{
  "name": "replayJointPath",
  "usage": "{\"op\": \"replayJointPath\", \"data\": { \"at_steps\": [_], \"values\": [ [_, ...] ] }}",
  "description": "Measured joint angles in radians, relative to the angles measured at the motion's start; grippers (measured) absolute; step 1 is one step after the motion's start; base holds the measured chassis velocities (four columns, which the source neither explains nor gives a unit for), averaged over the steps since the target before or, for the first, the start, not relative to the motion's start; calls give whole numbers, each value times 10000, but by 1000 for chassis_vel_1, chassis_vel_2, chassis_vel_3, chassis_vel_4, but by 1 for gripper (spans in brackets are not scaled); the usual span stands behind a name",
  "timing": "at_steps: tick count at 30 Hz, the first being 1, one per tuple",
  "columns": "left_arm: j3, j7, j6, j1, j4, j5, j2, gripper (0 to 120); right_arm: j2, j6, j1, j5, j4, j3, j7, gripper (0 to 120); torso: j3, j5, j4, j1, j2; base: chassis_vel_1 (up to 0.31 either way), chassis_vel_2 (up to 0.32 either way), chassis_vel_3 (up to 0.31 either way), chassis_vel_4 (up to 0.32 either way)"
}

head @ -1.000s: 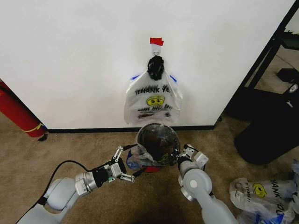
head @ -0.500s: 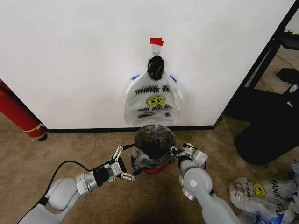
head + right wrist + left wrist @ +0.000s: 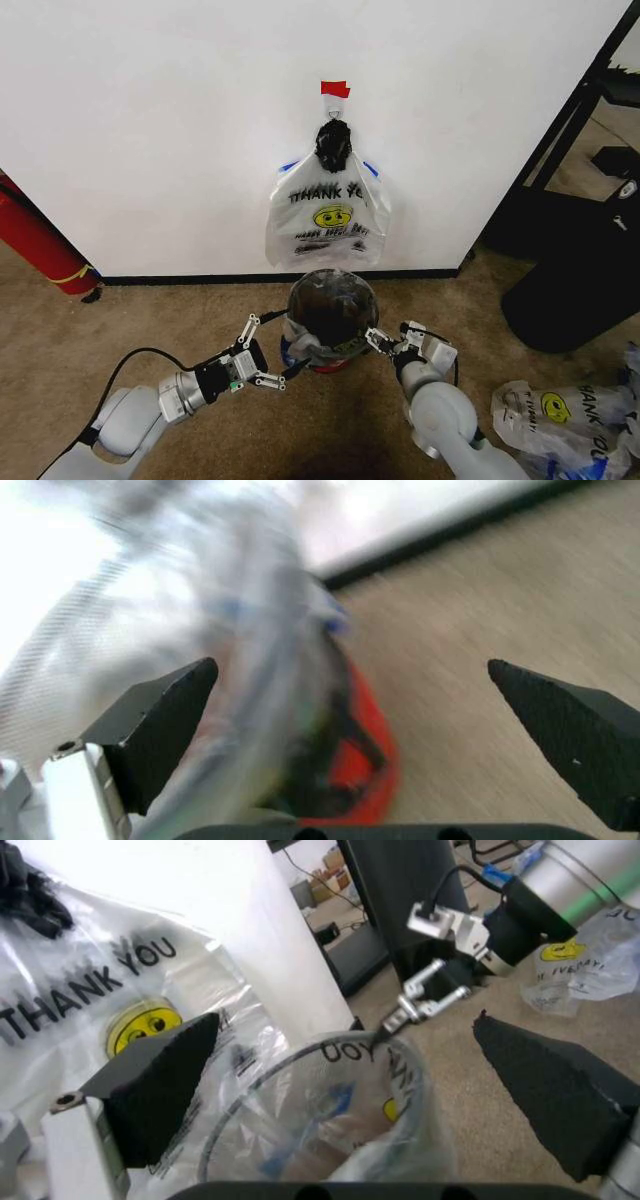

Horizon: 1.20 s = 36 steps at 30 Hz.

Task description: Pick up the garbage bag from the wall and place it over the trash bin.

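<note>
The garbage bag (image 3: pixel 305 348) lines the black mesh trash bin (image 3: pixel 332 312), its film folded over the rim; its "YOU" print and smiley (image 3: pixel 392 1108) show at the rim. My left gripper (image 3: pixel 270 350) stands open just left of the bin, and its fingers (image 3: pixel 165 1080) frame the bin mouth (image 3: pixel 300 1132) with nothing between them. To the right of the bin my right gripper (image 3: pixel 379 342) is open, its tips at the rim film (image 3: pixel 405 1012). The bin's red base (image 3: pixel 368 765) sits beside its open fingers (image 3: pixel 160 720). The wall (image 3: pixel 150 120) carries red tape (image 3: pixel 335 88).
Another smiley "THANK YOU" bag (image 3: pixel 328 215) hangs from the hook (image 3: pixel 333 140) right behind the bin. A red cylinder with a yellow band (image 3: pixel 40 245) leans at the left. A black stand (image 3: pixel 570 280) and loose smiley bags (image 3: pixel 560 410) lie to the right on the carpet.
The bin, pulled slightly to the right a second ago, has shifted back a little. My right arm has shifted to the right, its gripper backing off from the rim. The left gripper has barely moved.
</note>
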Motion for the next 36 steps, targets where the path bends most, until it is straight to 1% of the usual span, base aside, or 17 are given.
{"op": "replayJointPath", "data": {
  "at_steps": [1, 3, 4, 10, 12, 13, 15, 17, 18, 19, 20, 21, 22, 23, 24, 30, 36],
  "values": [
    [-5, -7, -6, 0, 0, 0, -12, 100, -12, 322, 1, -126, -81, 6, -414, 100, 0, 0, 0, 0, 0, 0, 0, 0, 0],
    [-13, -20, -13, 3, 0, 0, -65, 100, 5, 1581, 91, -541, -459, 54, -1714, 100, 0, 0, 2, 0, 0, 0, 0, 0, 0],
    [-13, -20, -13, 3, 0, 0, -65, 100, 5, 1581, 91, -541, -459, 54, -1714, 100, 0, 0, 2, 0, 0, 0, 0, 0, 0],
    [-127, -73, -17, 121, -85, -24, -179, 100, 54, 3708, 177, -1235, -1036, 401, -4464, 100, 0, -1, 3, 0, 0, 0, 0, 0, 0],
    [-163, -143, -14, 130, -109, -75, -219, 100, 70, 3996, 169, -1424, -1116, 509, -4839, 100, 0, 0, 2, 0, 0, 0, 0, 0, 0],
    [-221, -367, 77, 142, -186, -216, -332, 100, 143, 4535, 137, -1970, -1204, 796, -5311, 100, 1, 0, 2, 0, -1, 0, 0, 0, 0],
    [-256, -1080, 358, 142, -366, -593, -711, 100, 369, 5485, -1, -3187, -1146, 1353, -5481, 100, 1, 3, 3, 0, 0, 0, 0, 0, 0],
    [-254, -1924, 764, 49, -551, -1289, -1396, 100, 597, 6226, -258, -4336, -818, 1935, -5409, 100, 0, 1, 3, 0, 0, 0, 0, 0, 0],
    [-254, -1924, 764, 49, -551, -1289, -1396, 100, 597, 6226, -258, -4336, -818, 1935, -5409, 100, 0, 1, 3, 0, 0, 0, 0, 0, 0],
    [-226, -2548, 1050, -53, -667, -1821, -1900, 100, 698, 6480, -484, -4913, -551, 2225, -5285, 100, 0, -1, 1, 0, 0, 0, 0, 0, 0],
    [-203, -2810, 1146, -90, -707, -2013, -2088, 100, 743, 6568, -598, -5137, -434, 2330, -5210, 100, 0, -3, 0, 0, 0, 0, 0, 0, 0],
    [-120, -3792, 1500, -199, -864, -2703, -2700, 100, 850, 6760, -880, -5571, -163, 2568, -5072, 100, 0, -1, -2, 0, 0, 0, 0, 0, 0],
    [-92, -4415, 1774, -248, -1005, -3178, -3107, 100, 982, 6895, -1117, -5871, 58, 2779, -4992, 100, 0, -1, -2, 0, 0, 0, 0, 0, 0],
    [-92, -4545, 1846, -258, -1046, -3300, -3221, 100, 1030, 6928, -1191, -5951, 118, 2832, -4979, 100, 0, -2, -1, 0, 0, 0, 0, 0, 0],
    [-145, -4808, 2002, -272, -1145, -3529, -3610, 100, 1289, 7021, -1469, -6269, 308, 3024, -4940, 100, 0, 1, 0, 0, 0, 0, 0, 0, 0],
    [-250, -4911, 1931, -212, -1077, -3099, -3847, 100, 2036, 7100, -1877, -6096, 528, 3070, -4794, 100, 0, 0, 3, 0, 0, 0, 0, 0, 0],
    [-245, -5926, 2013, -482, -1133, -2518, -4119, 100, 2556, 6821, -2364, -5959, 796, 3303, -5646, 100, 0, -2, 0, 0, 0, 0, 0, 0, 0]
  ]
}}
